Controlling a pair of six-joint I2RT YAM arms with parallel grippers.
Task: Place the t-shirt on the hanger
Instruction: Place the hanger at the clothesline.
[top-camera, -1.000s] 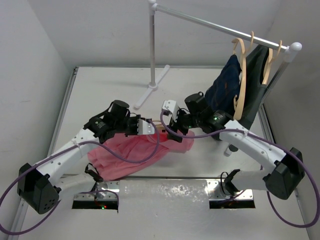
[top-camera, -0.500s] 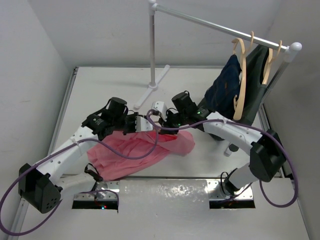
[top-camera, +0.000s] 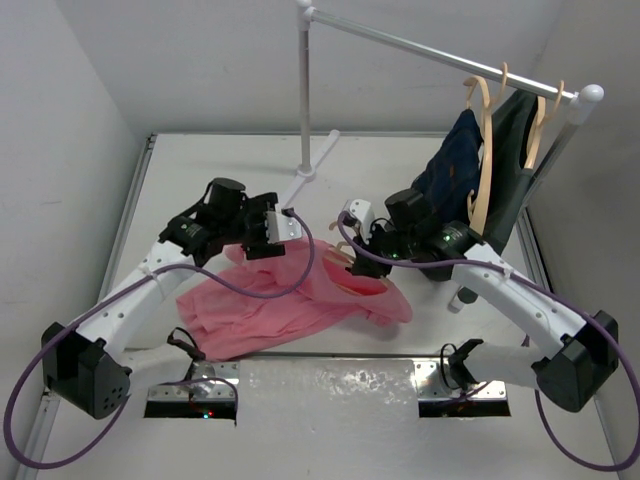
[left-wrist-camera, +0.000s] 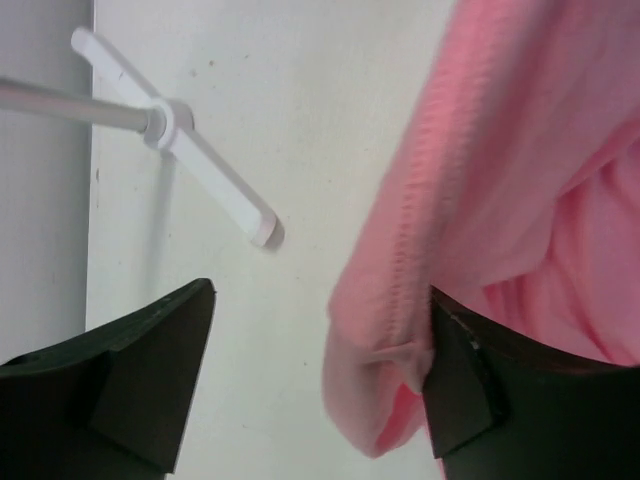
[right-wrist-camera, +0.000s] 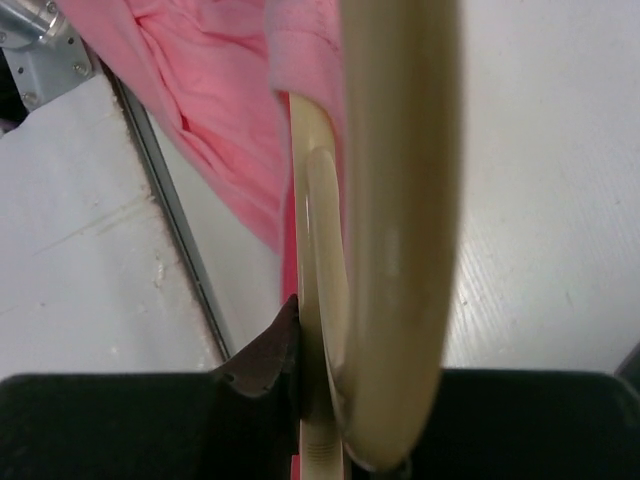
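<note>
In the right wrist view the hanger (right-wrist-camera: 400, 200) is showing plainly, with only its nearest part blurred and running off the top edge. In the top view the t-shirt (top-camera: 300, 300) is covering most of it, and the right gripper (top-camera: 352, 250) is hiding its own fingertips. In the left wrist view the t-shirt is spilling past the right edge and covering part of one finger of the left gripper (left-wrist-camera: 320, 300).
</note>
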